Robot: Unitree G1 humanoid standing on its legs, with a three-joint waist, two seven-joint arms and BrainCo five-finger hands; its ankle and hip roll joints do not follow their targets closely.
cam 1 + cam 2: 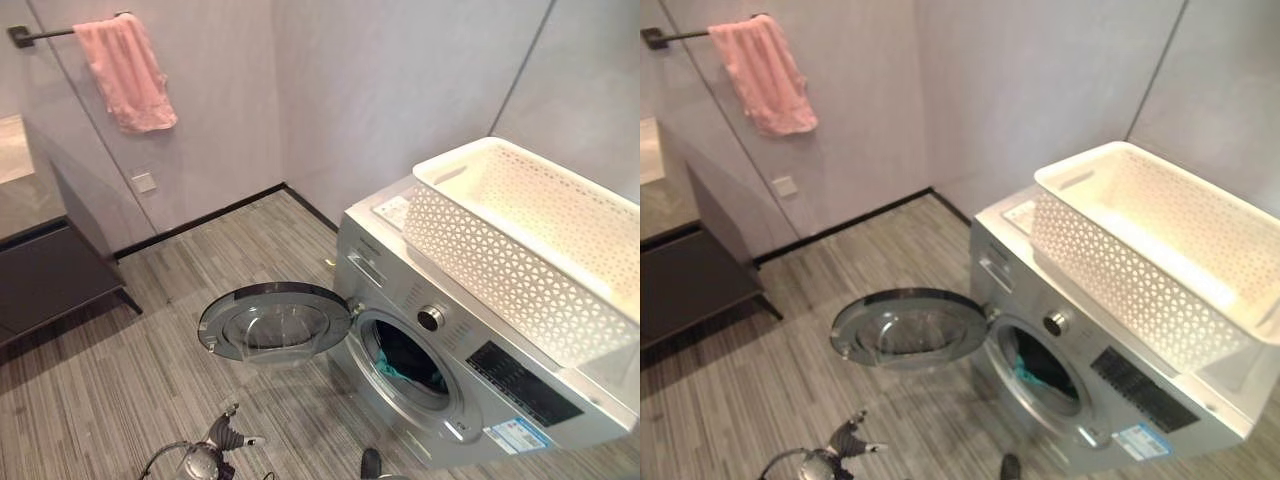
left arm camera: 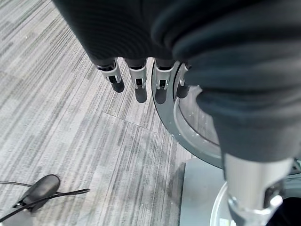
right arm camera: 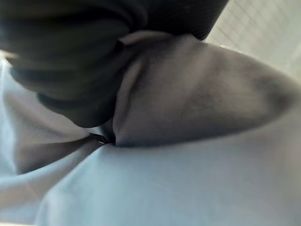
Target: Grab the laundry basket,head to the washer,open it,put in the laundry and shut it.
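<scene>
Washer (image 1: 470, 380): standing at 4 o'clock in the head views, its round door (image 1: 272, 325) hanging wide open toward 9 o'clock. Dark and teal laundry (image 1: 410, 368) is lying inside the drum. 1 white laundry basket (image 1: 530, 250) is sitting on the washer's top. Left hand (image 2: 141, 82): hovering over the striped floor (image 2: 70, 122) just beside the door's rim, fingers hanging straight, holding nothing, well apart from the basket. Right hand (image 3: 70, 61): pressing against pale cloth (image 3: 188, 179); I cannot tell its grip. 1 pink towel (image 1: 125, 72) is hanging at 11 o'clock.
</scene>
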